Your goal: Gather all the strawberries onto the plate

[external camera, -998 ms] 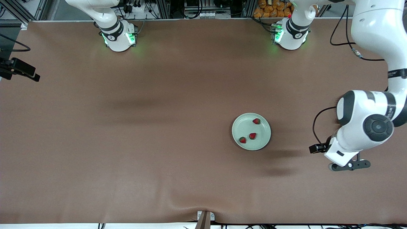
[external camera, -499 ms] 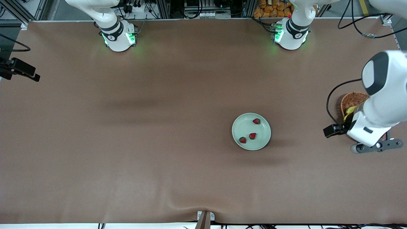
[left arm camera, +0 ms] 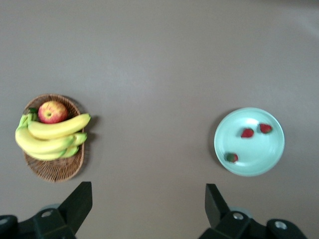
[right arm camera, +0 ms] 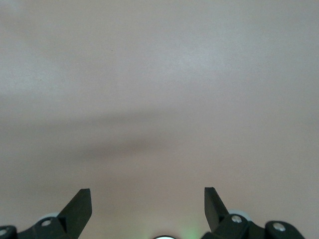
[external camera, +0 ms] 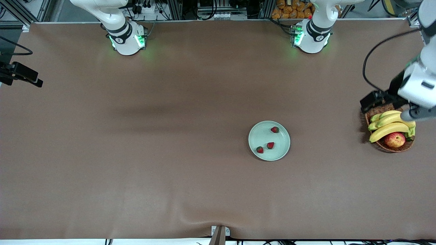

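Three strawberries [external camera: 274, 129] [external camera: 270, 145] [external camera: 260, 149] lie in the pale green plate [external camera: 260, 136], toward the left arm's end of the table. The left wrist view shows the same plate [left arm camera: 259, 152] with the berries [left arm camera: 247, 133] in it. My left gripper [left arm camera: 148, 196] hangs open and empty, high above the table beside the wicker basket; its hand [external camera: 417, 102] shows at the edge of the front view. My right gripper [right arm camera: 148, 196] is also open and empty over bare brown table, and the front view shows it at its left edge.
A brown wicker basket [external camera: 391, 147] with bananas [external camera: 388, 124] and a red-yellow apple [external camera: 394, 139] stands at the left arm's end, partly under the left hand. The black right gripper hangs at the right arm's end. A small clamp [external camera: 219, 233] marks the front edge.
The left arm has swung away from the front camera and upward, uncovering the basket of fruit. Plate and strawberries have not moved. Both grippers stayed open.
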Controlling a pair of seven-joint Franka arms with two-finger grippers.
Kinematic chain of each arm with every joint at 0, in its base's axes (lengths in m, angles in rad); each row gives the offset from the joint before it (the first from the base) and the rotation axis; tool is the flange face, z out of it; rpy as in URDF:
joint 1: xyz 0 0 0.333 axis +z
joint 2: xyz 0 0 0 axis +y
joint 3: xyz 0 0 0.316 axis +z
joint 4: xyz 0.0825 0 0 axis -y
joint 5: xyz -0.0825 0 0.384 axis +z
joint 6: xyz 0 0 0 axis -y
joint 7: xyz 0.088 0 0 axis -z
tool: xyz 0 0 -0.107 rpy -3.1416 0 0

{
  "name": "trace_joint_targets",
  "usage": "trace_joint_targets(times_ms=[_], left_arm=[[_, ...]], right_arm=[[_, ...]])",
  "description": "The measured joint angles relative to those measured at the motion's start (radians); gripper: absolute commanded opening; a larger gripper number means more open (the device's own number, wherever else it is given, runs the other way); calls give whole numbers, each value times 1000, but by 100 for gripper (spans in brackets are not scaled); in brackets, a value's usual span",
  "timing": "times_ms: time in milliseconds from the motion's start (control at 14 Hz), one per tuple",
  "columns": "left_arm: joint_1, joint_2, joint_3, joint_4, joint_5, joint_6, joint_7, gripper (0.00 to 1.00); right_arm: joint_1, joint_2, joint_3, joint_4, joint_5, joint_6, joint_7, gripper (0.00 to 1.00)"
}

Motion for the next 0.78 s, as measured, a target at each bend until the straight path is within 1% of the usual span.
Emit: trace_joint_targets(times_ms=[214,428,570,784], left_arm=[[-25,-72,9,-19,-23,-51,0,100],[-27,-135,54,-75,-63,-54,27,100],[-28,-141,78,-92,-66,-25,45,100],[-28,-137,96,-106,-66,-6,97,100]], right_arm=[[0,0,0,0,0,0,0,100],[0,0,0,0,0,0,0,100],[0,0,0,0,0,0,0,100],[0,0,0,0,0,0,0,100]])
